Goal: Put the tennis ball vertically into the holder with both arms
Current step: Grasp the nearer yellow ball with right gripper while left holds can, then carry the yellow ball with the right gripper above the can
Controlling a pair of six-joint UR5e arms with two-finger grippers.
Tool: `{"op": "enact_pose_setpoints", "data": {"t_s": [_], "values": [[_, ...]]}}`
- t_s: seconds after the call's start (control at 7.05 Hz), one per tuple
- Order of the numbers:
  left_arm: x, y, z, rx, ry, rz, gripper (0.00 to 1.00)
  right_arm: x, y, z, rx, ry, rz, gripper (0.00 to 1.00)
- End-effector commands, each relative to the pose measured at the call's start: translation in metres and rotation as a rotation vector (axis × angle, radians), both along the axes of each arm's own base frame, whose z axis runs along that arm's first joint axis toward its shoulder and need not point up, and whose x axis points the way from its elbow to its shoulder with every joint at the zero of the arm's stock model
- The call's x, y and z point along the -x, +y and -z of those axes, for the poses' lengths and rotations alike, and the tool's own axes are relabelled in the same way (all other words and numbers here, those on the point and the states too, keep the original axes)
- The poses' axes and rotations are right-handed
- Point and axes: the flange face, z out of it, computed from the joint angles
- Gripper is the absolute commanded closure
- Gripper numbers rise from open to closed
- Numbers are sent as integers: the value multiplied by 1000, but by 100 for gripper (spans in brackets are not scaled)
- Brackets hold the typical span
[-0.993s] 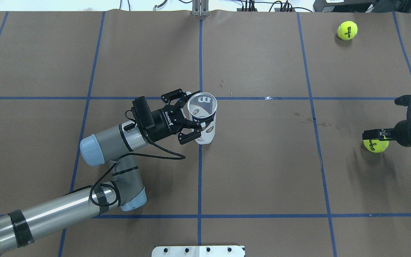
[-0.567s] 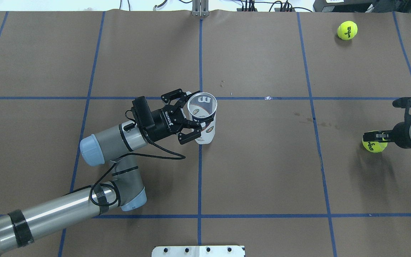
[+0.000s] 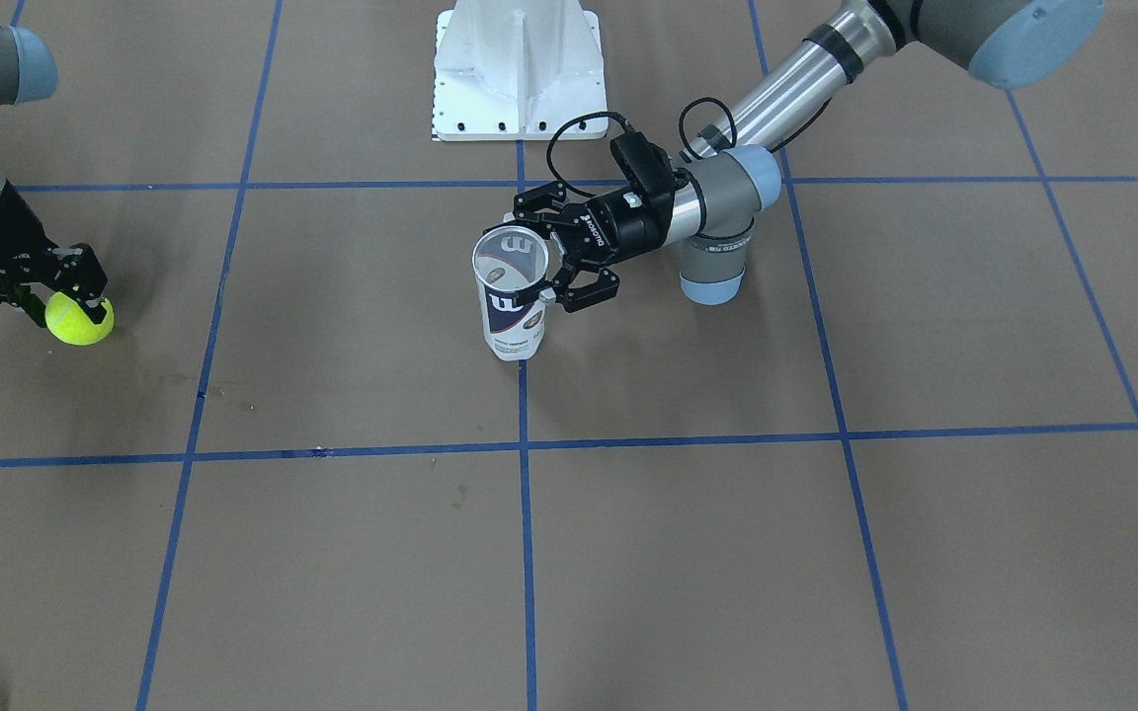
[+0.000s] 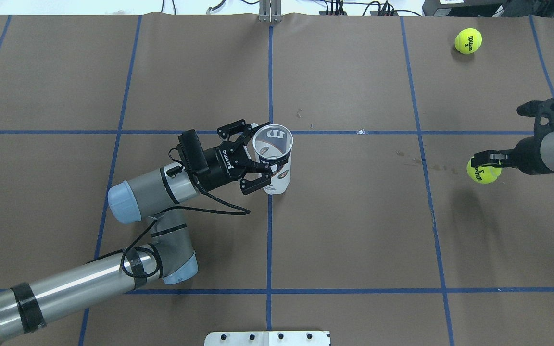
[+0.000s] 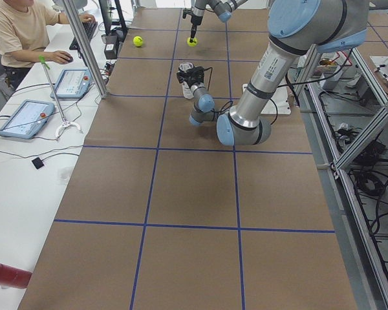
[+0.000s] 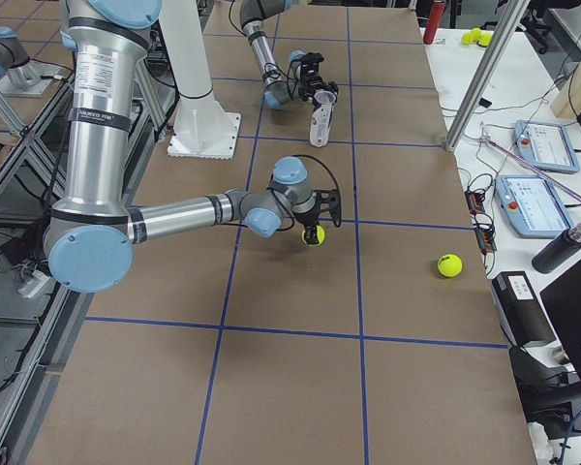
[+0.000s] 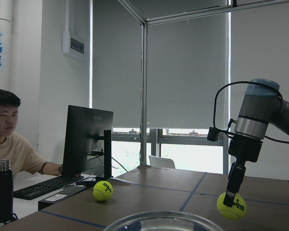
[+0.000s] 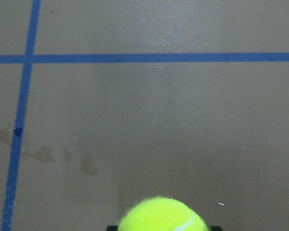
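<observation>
Holder (image 4: 273, 158): stands upright, open mouth up, empty; held around its upper wall by left gripper (image 4: 262, 150), closed on it. Right gripper (image 4: 486, 162): grips tennis ball (image 4: 484, 172), well apart on holder's right-arm side. Both grasps look done; carrying over the mouth and dropping in remain. Spare ball (image 4: 468, 41): farther beyond.

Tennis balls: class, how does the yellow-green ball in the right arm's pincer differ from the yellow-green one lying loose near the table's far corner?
The held yellow-green felt tennis ball is clamped from above by the right pincer; the loose yellow-green tennis ball is touched by nothing. The held ball is nearer the clear plastic can; the loose one lies farther off. Both show black Wilson print.
</observation>
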Motion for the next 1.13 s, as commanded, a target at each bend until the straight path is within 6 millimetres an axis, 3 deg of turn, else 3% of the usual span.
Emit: {"op": "enact_pose_setpoints", "data": {"t_s": [0.0,0.14,0.28,0.57,0.71,0.99], "values": [[-1,1,0,1,1,-2,18,36,-59,123,56,-118,-104,73],[-1,1,0,1,1,-2,18,52,-79,196,85,-182,-149,73],[-1,1,0,1,1,-2,18,56,-79,256,127,-230,-184,73],[-1,1,-1,2,-1,-4,18,49,-60,347,268,-312,-279,73],[-2,1,-1,2,-2,-4,18,61,-50,380,323,-341,-303,72],[-3,4,-1,2,-1,-9,18,118,-17,417,340,-300,-356,70]]}}
